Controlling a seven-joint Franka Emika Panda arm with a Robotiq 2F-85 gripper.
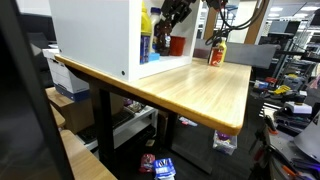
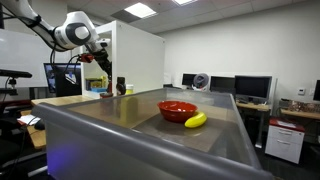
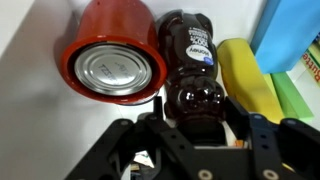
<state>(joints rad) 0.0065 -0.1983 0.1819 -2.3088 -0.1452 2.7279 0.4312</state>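
The dark bottle (image 3: 192, 75) is sitting inside the white cabinet (image 1: 95, 35), on its white floor. The wrist view is not showing clearly whether the bottle is standing upright or lying down, and its label print is too small to read.

The gripper (image 3: 195, 112) is straddling the near end of the bottle, with one finger on each side and the jaws standing partly apart. The fingers (image 3: 150, 108) are lying very close to the bottle's sides. It cannot be determined whether the pads are pressing on the bottle or only flanking it, because the bottle's bulge is covering the contact zone.

A red cup (image 3: 112, 60) with a silver-ended can inside it is sitting just beside the bottle, and their edges are appearing to touch. On the bottle's opposite side a yellow item (image 3: 248, 75) is lying just beside it. Beyond that a green item (image 3: 292, 95) and a blue item (image 3: 290, 30) are being cut off by the picture edge, so their kind is not identifiable.

In the second exterior view the bottle is hidden. The gripper (image 1: 178, 14) (image 2: 98, 62) is reaching into the cabinet opening and masking it. The cabinet is standing on a wooden table (image 1: 200, 95). A small yellow-and-red bottle (image 1: 216, 53) is standing on that table outside the cabinet, near the dark bottle's position.

A red bowl (image 2: 177, 109) and a banana (image 2: 195, 120) are lying well apart from the dark bottle, on a grey surface (image 2: 110, 125).
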